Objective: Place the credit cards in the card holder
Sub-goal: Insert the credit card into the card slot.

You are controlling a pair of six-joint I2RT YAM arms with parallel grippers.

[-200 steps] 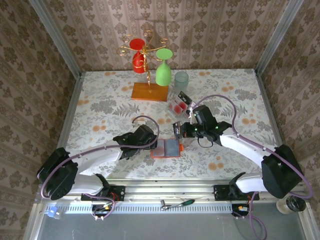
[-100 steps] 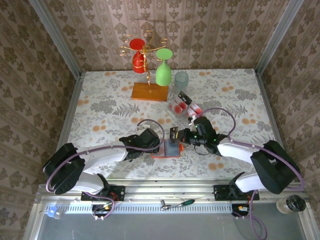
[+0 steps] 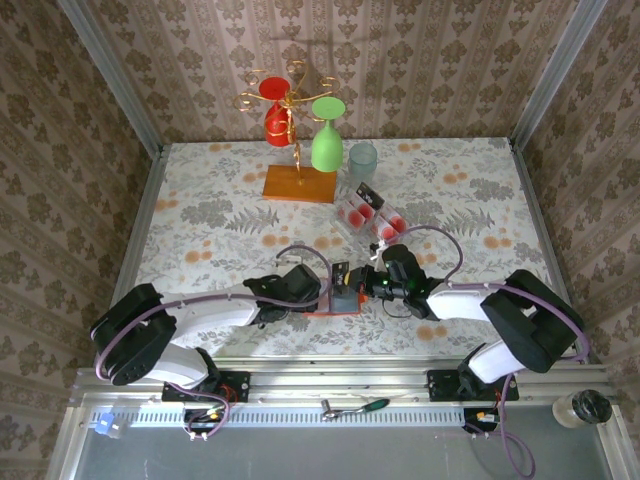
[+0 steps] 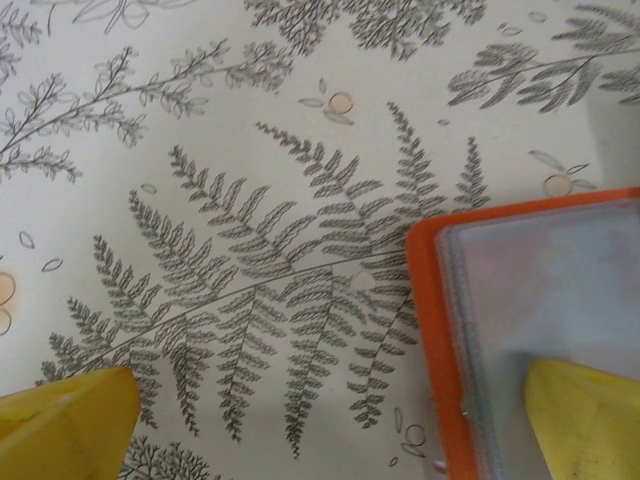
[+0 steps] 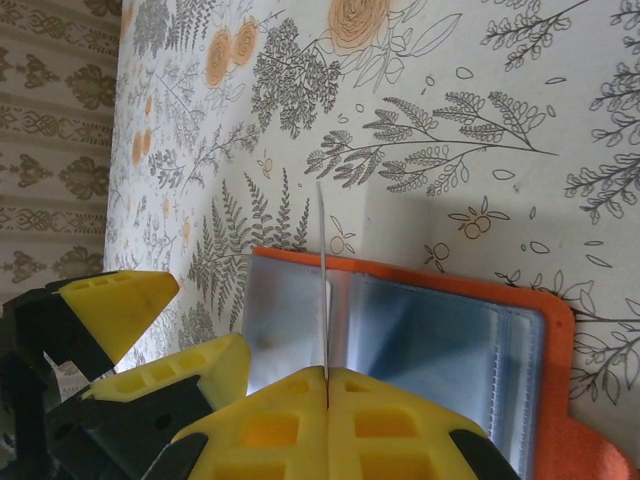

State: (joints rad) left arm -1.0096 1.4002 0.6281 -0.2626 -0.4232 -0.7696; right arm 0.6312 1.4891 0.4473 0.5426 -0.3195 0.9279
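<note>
The orange-red card holder [image 3: 346, 300] lies open near the table's front edge, its clear sleeves facing up [image 5: 440, 340]. My right gripper [image 5: 327, 385] is shut on one credit card [image 5: 324, 270], seen edge-on and upright over the sleeves. In the top view that card [image 3: 341, 275] stands just above the holder. My left gripper [image 4: 320, 440] is open; its right finger [image 4: 585, 420] rests on the holder's sleeve [image 4: 540, 290], and its left finger [image 4: 60, 420] is over bare cloth. More credit cards [image 3: 366, 212] lie behind the right arm.
A glass rack on a long orange wooden base [image 3: 299, 184] holds a red and a green glass at the back. A clear tumbler [image 3: 362, 160] stands beside it. Metal rails and patterned walls edge the table. A screwdriver [image 3: 352, 407] lies on the front rail.
My right gripper has carried the card forward and left, down over the open holder. My left gripper has come down, so one finger now rests on the holder.
</note>
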